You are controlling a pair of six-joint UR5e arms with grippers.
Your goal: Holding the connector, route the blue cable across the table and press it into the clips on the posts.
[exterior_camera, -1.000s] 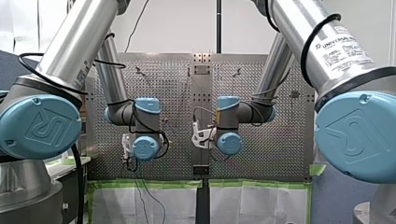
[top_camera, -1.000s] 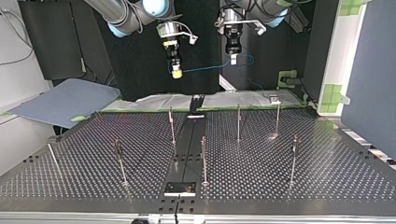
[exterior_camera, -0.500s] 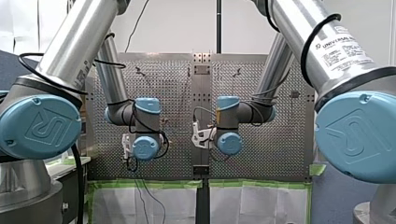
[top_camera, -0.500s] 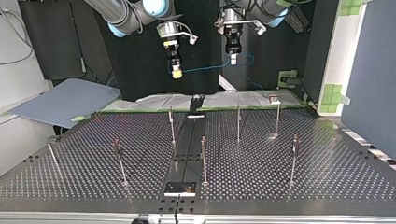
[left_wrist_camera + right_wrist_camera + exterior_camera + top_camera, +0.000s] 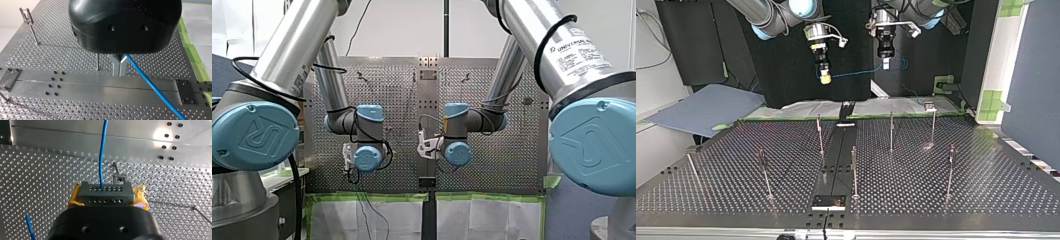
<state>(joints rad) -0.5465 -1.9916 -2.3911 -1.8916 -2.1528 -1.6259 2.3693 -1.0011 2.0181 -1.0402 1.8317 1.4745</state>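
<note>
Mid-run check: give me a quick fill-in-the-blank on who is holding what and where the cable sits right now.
The connector sits between my right end effector's ____ pads. The blue cable runs from it to my ____ end effector, whose metal fingers are shut on it. In the top view both end effectors hang ____ the table. The cable is pressed into ____ of the clips on the posts.
Missing words: yellow; left; above; none.
</note>
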